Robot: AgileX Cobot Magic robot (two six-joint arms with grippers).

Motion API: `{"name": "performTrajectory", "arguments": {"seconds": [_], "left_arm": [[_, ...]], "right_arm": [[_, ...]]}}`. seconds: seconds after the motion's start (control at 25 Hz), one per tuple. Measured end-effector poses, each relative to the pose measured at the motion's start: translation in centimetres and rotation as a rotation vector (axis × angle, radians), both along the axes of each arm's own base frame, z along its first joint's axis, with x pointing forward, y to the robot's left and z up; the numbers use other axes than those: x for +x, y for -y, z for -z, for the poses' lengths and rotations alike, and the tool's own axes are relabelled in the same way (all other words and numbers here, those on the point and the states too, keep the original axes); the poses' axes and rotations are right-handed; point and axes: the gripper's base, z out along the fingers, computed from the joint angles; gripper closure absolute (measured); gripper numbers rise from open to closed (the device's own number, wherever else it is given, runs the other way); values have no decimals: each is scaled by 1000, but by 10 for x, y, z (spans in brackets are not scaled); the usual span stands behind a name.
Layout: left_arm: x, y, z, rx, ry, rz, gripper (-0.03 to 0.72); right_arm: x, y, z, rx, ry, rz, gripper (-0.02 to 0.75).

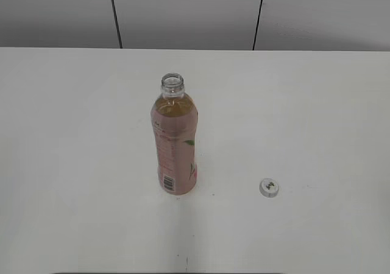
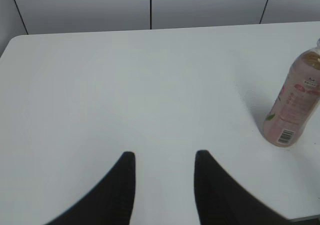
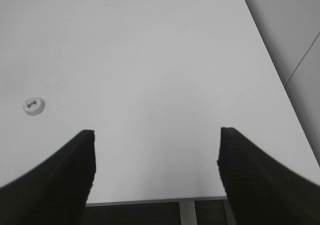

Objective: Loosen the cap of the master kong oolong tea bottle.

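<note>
in the exterior view the master kong oolong tea bottle point(image 1: 175, 141) stands upright mid-table with its neck bare and the cap point(image 1: 269, 187) lying well apart to its right, so the loosening looks finished. the left wrist view shows the left gripper point(image 2: 164, 161) parted and empty, the bottle far right. the right wrist view shows the right gripper point(image 3: 156, 137) spread wide, holding nothing, the cap off to its left; no further move seems called for.

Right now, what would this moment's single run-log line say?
clear pink-labelled tea bottle: upright, neck open | small white screw cap: off, lying on white table | left gripper: open, empty | right gripper: open, empty
</note>
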Motion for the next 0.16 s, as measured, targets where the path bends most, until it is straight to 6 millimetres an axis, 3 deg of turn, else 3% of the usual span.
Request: {"name": "performTrajectory", "arguments": {"seconds": [0.16], "left_arm": [[0,0,0,0,0,0,445]], "right_arm": [[0,0,0,-1,0,0,160]]}}
